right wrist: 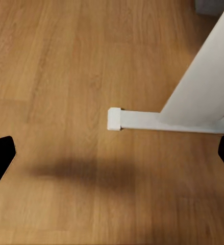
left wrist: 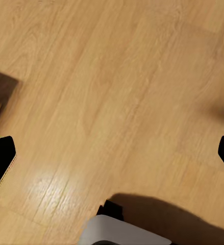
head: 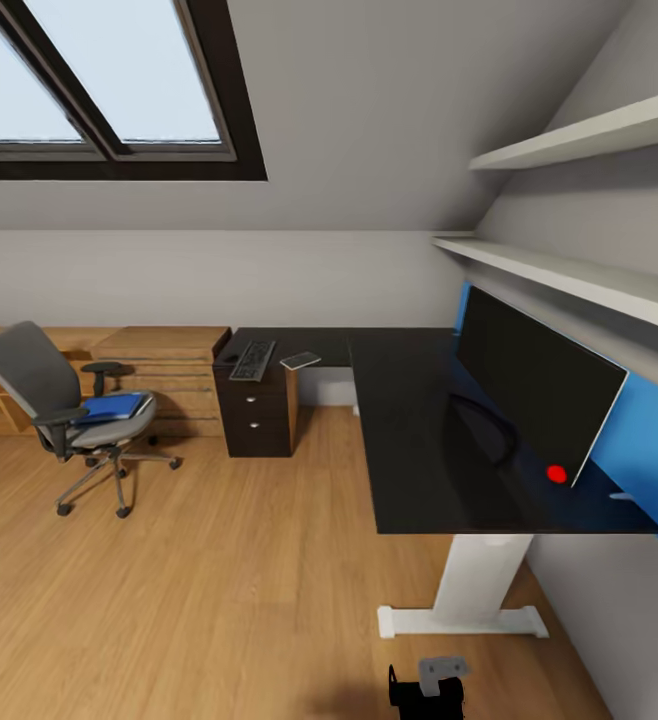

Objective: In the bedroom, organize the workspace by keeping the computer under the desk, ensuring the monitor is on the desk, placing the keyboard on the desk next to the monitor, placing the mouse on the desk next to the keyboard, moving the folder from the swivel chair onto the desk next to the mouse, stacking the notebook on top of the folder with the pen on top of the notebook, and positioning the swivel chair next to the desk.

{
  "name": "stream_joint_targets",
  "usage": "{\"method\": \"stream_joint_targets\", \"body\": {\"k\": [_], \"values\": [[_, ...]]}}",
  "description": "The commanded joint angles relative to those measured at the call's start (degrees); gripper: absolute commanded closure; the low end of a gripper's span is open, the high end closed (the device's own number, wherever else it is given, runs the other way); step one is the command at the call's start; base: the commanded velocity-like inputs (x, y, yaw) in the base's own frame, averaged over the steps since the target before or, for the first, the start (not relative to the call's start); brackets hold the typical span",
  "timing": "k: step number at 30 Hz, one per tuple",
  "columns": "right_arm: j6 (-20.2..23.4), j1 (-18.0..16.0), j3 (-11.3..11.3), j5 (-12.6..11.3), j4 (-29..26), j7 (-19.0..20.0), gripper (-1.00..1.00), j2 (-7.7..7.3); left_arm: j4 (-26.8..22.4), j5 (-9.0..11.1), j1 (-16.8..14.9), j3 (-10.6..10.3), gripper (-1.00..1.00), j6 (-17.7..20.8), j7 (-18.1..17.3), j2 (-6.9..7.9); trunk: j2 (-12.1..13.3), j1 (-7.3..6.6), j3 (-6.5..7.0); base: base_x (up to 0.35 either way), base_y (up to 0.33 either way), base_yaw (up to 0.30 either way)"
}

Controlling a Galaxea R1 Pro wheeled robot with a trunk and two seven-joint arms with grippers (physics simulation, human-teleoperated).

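Both grippers pointing down over wood floor [left wrist: 117,76], jaws spread wide, right near desk [head: 419,420] leg

Wood floor [left wrist: 112,92] beneath the left tool [left wrist: 112,155] (fingers wide apart).

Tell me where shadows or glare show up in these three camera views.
Head view: daylight through the skylight, dim reflections on the glossy black-topped desk. Left wrist view: pale glare on the light wood floor, dark shadow near the frame's bottom. Right wrist view: soft shadow band beside the white desk foot.
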Motion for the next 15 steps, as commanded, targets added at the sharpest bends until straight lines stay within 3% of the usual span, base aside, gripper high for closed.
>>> {"method": "stream_joint_targets", "body": {"k": [1, 15], "values": [[-0.1, -0.1, 0.5, -0.2, 0.1, -0.4, -1.0, 0.02, 0.0, 0.6, 0.0, -0.2, -1.0, -0.2, 0.1, 0.02, -0.1, 0.04, -0.07, 0.236, 0.237, 0.028], [-2.5, 0.0, 0.5, -0.1, 0.3, -0.5, -1.0, 0.04, 1.1, 0.6, 0.0, -0.2, -1.0, 0.0, 0.4, -0.03, -0.1, 0.04, -0.07, 0.243, 0.247, 0.243]]}}
